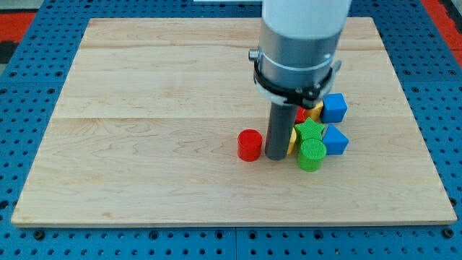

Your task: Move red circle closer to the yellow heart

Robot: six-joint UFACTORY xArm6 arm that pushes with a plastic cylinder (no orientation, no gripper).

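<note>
The red circle [250,144] lies on the wooden board, just left of my tip [275,157]. The tip stands between the red circle and a tight cluster of blocks to its right. A yellow block [292,140], likely the yellow heart, peeks out right behind the rod and is mostly hidden by it. The cluster also holds a green star [310,129], a green circle [311,154], a blue cube [334,107], a blue triangular block [336,140], another yellow block [315,111] and a red block [301,114].
The wooden board [144,108] rests on a blue pegboard surface [29,87]. The arm's wide grey body [299,43] hangs over the board's upper right part and hides part of the cluster.
</note>
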